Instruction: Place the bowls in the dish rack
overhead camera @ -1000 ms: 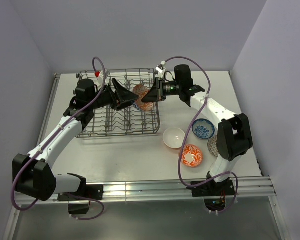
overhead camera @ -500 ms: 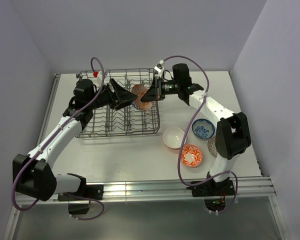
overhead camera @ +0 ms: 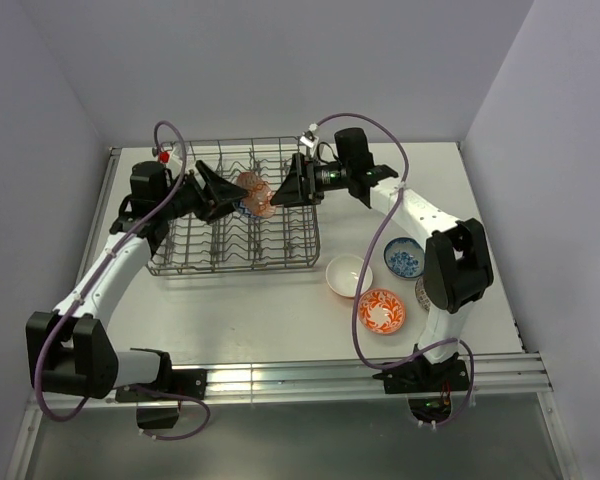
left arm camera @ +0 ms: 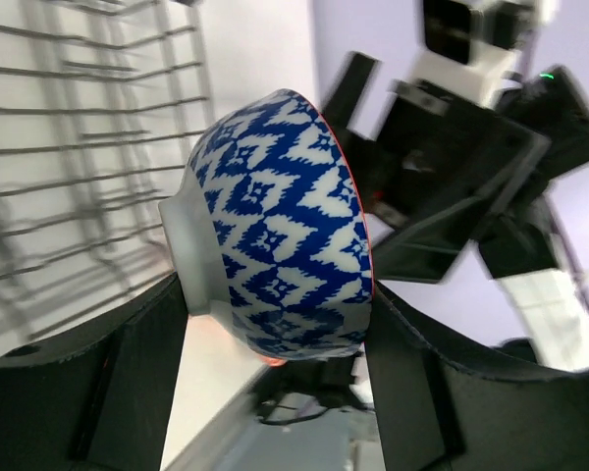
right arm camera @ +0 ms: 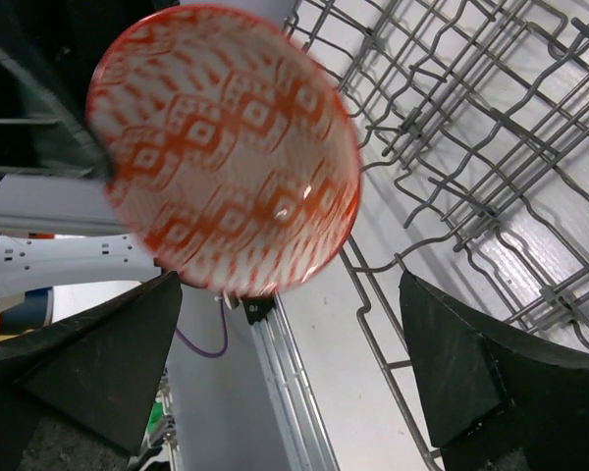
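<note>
A bowl (overhead camera: 255, 193), red-orange patterned inside (right arm camera: 221, 147) and blue-white patterned outside (left arm camera: 285, 235), hangs on edge above the dish rack (overhead camera: 235, 247). My left gripper (overhead camera: 240, 195) is shut on it, one finger on its foot and the other across its rim (left arm camera: 275, 368). My right gripper (overhead camera: 283, 190) stands open just right of the bowl, and in the right wrist view its fingers (right arm camera: 285, 363) are spread wide and clear of the bowl. The rack's wires (right arm camera: 471, 128) lie below, also seen in the left wrist view (left arm camera: 69, 147).
Right of the rack on the table sit a white bowl with an orange outside (overhead camera: 348, 276), a blue-white patterned bowl (overhead camera: 407, 258), a red-orange patterned bowl (overhead camera: 384, 310) and a grey speckled bowl (overhead camera: 422, 292) half hidden by the right arm. Walls enclose the table.
The right gripper has opened and let go of the bowl. The left gripper has closed on it and carried it leftward over the rack.
</note>
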Robot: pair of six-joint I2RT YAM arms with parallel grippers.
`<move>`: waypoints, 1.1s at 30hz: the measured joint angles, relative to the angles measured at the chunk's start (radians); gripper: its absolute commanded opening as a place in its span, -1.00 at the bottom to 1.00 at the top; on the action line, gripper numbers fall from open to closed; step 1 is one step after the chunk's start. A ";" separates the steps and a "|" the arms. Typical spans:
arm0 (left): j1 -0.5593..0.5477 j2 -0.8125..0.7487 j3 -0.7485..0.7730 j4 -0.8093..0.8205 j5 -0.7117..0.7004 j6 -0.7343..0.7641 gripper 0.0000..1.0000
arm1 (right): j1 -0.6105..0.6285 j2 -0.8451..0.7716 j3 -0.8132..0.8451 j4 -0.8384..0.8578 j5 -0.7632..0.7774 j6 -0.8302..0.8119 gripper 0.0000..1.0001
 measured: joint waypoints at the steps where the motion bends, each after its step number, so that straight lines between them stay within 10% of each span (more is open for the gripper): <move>1: 0.015 0.000 0.003 -0.019 -0.002 0.027 -0.99 | 0.000 0.000 0.004 -0.005 0.001 -0.008 1.00; 15: 0.235 0.166 0.360 -0.460 -0.158 0.768 -1.00 | -0.082 -0.022 0.016 -0.145 0.014 -0.130 1.00; 33: 0.161 0.402 0.497 -0.624 -0.523 1.450 -0.99 | -0.118 -0.058 0.015 -0.243 0.038 -0.223 1.00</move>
